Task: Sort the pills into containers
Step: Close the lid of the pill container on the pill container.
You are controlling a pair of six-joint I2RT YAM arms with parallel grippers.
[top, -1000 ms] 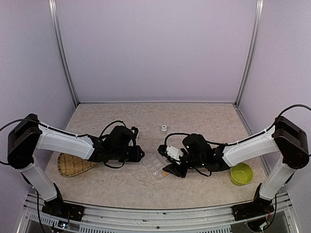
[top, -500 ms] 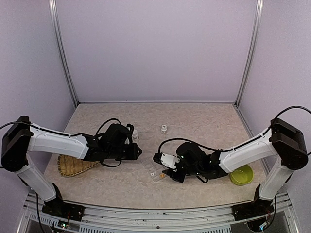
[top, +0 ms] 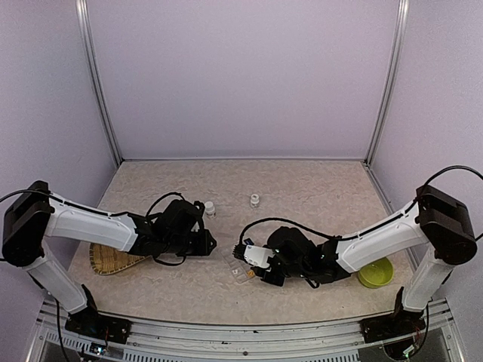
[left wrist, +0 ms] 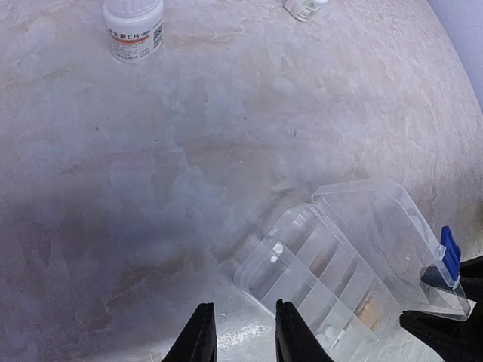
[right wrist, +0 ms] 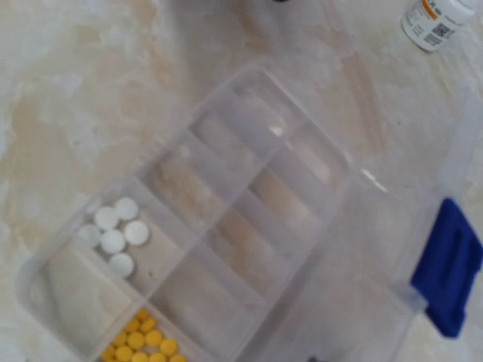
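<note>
The clear compartment container (right wrist: 249,204) lies open on the table, its lid (left wrist: 377,219) folded back with a blue latch (right wrist: 449,264). Several white pills (right wrist: 113,234) lie in one compartment, and several yellow pills (right wrist: 139,343) fill the one beside it. My left gripper (left wrist: 243,305) hovers low just left of the container (left wrist: 332,279), open by a narrow gap with only table between its fingers. My right gripper (top: 255,270) hangs over the container (top: 240,268) from the right; its fingers are out of the right wrist view.
Two small white pill bottles (top: 210,209) (top: 255,200) stand behind the container; one bottle (left wrist: 133,26) shows far ahead of my left fingers. A woven bamboo tray (top: 113,256) lies at the left, and a lime-green bowl (top: 375,271) at the right.
My right arm has turned its gripper above the container, with the fingers staying almost in place. My left gripper has drawn back a little to the left.
</note>
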